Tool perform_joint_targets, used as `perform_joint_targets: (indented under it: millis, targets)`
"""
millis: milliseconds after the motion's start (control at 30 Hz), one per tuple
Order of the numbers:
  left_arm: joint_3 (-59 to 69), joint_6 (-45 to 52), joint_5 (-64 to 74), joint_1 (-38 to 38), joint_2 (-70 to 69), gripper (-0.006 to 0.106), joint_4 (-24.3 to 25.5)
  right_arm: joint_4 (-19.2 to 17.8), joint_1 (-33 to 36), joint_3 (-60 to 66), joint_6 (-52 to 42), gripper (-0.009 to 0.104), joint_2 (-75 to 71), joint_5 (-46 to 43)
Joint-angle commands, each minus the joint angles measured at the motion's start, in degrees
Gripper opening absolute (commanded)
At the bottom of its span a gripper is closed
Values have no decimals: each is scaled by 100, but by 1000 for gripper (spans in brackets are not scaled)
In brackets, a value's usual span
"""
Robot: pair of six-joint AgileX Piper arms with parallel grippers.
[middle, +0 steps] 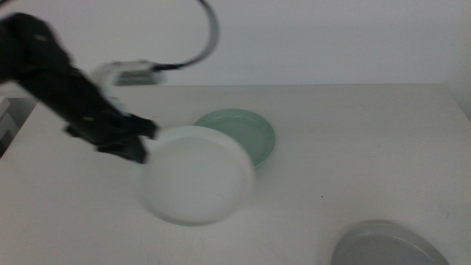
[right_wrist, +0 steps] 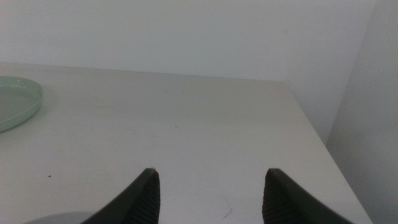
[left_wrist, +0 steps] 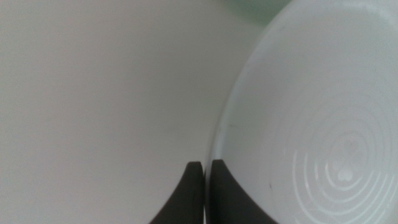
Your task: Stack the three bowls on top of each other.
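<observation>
White bowl (middle: 197, 175), pinched at its rim by the left gripper (middle: 140, 143), overlaps the mint bowl (middle: 246, 132); centre it before releasing (grey bowl (middle: 386, 246) waits nearer). Right gripper (right_wrist: 210, 193) idles, spread.

Pale, matte surface (middle: 353, 140), ending at a white wall on the far side. Pale mint green bowl (middle: 246, 131) resting flat near the centre, slightly to the far side. Grey bowl (middle: 386, 246) resting at the near right, cut by the near edge of the middle view, well apart from the green one. White bowl (middle: 197, 175) blurred, left of centre, overlapping the green bowl's near-left rim; contact with the surface cannot be determined.
</observation>
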Motion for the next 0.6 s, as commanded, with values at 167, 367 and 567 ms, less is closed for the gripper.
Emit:
perform_joint_targets:
  millis: [167, 367, 567]
  targets:
    - [-129, -516, -616, -1182, 130, 0, -213, -20, -22, -35, -68, 43, -151, -434]
    - [-129, -551, -896, -1733, 650, 0, -255, -20, -22, -35, -68, 43, -151, -434]
    - [-129, -551, -1107, -1891, 1008, 0, -344, -20, -22, -35, -68, 43, -151, -434]
